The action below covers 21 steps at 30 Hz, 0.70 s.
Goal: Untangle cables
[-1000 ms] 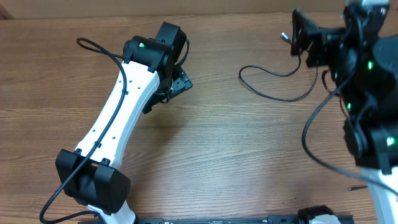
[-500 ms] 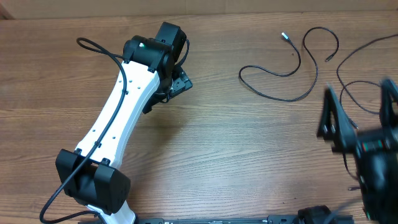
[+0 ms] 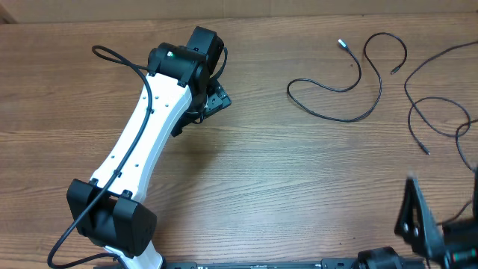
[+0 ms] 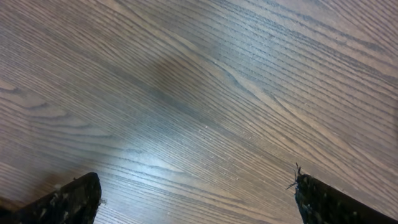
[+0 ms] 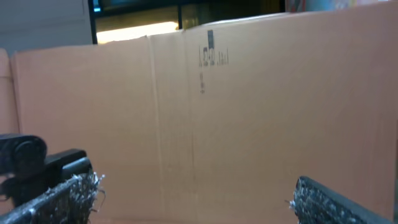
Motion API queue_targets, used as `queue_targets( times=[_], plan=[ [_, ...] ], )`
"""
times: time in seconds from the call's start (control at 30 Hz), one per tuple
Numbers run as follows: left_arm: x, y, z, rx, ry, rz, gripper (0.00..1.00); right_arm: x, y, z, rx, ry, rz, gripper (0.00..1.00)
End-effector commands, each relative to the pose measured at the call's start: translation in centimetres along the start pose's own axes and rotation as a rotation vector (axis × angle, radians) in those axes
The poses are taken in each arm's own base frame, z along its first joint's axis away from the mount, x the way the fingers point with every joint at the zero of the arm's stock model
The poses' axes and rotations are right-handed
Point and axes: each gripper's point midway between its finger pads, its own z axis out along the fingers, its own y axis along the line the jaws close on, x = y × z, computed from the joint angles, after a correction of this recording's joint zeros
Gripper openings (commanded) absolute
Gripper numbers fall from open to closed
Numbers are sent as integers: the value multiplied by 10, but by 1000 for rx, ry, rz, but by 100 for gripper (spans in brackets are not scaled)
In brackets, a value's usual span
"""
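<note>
Two thin black cables lie on the wooden table at the back right. One cable has a silvery plug and curls in loops. The other cable snakes along the right edge, with a plug end near the middle right. They lie apart from each other. My left gripper is open and empty over bare wood, far left of the cables. My right gripper sits at the front right edge, open and empty, facing a cardboard wall. No cable shows in either wrist view.
The white left arm stretches from its base at the front left towards the table's back middle, with a thicker black wire fixed along it. A cardboard wall stands behind the table.
My right arm has pulled back from above the cables at the back right down to the front right edge. The cables are now uncovered. The left arm has not moved.
</note>
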Motion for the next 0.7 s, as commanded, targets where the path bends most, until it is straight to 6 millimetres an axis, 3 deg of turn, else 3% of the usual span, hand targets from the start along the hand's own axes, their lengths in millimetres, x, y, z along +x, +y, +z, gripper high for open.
queue_targets(
  times=[0.0, 0.23, 0.67],
  plan=[
    [-2, 1, -2, -2, -14, 8, 99, -4, -3, -19, 16, -35, -6, 100],
    [-2, 1, -2, -2, -14, 8, 100, -16, -16, -44, 104, -114, -10, 100],
    [-2, 1, -2, -2, -14, 8, 100, -24, -25, -48, 210, -144, -61, 100]
  ],
)
